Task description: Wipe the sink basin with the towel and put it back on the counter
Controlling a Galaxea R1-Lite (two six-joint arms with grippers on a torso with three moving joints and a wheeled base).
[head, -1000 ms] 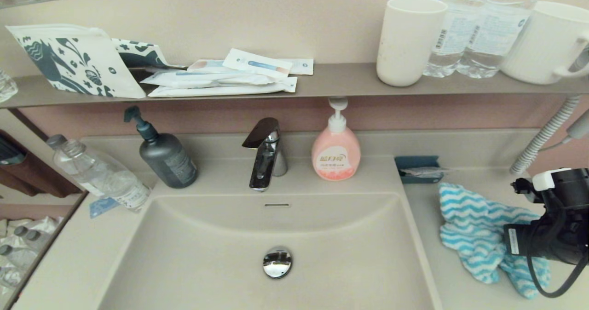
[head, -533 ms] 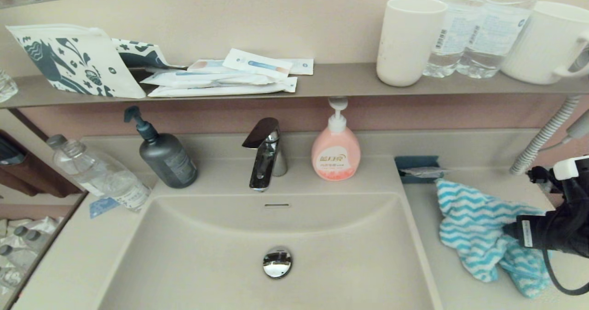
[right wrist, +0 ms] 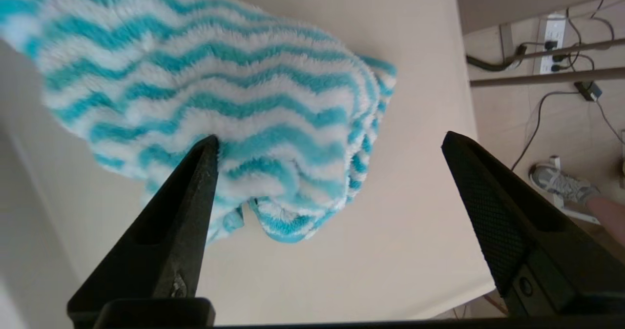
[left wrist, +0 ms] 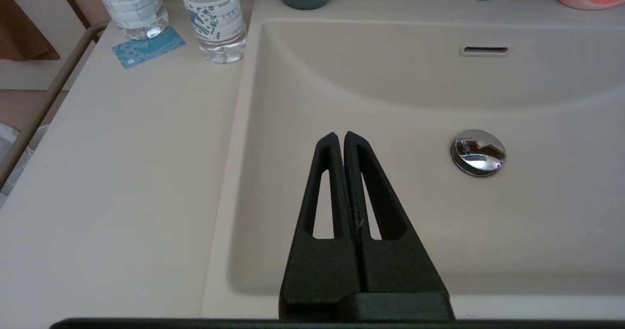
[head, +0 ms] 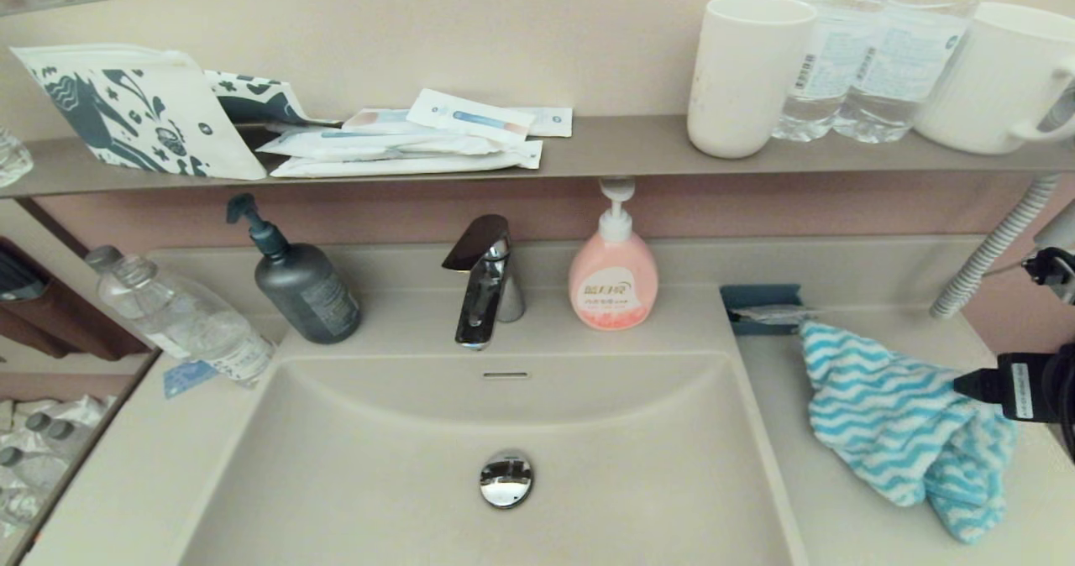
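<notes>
Two grippers in play. Right gripper (right wrist: 329, 153) spread wide, holding nothing, hovering over the towel (head: 903, 423) at the right edge of the tabletop (head: 840, 516). One finger (right wrist: 195, 182) overlapping the towel's fluffy edge in the right wrist view, contact impossible to tell; other finger (right wrist: 488, 197) well clear, over bare tabletop. Only the tip of the right arm visible at the right border of the head view, just beside the towel.

Towel bunched in a loose heap on the tabletop, right of the sink basin (head: 378, 457), none of it inside the basin. Turquoise and white zigzag stripes, far corner touching or nearly touching the small blue tray (head: 760, 297) behind it.

Left gripper (left wrist: 341, 138) clenched, fingertips pressed together, nothing between them, parked above the near left part of the basin. Drain plug (head: 506, 479) down in the basin floor, overflow slot (head: 506, 374) on the back wall.

Behind the basin: faucet (head: 483, 280) at centre, dark pump bottle (head: 298, 280) to its left, pink soap bottle (head: 613, 276) to its right. Clear water bottle (head: 176, 314) on the left of the tabletop. Wall shelf (head: 621, 150) above with cup (head: 743, 75), mug (head: 995, 79), water bottles, sachets, patterned pouch (head: 138, 108).
</notes>
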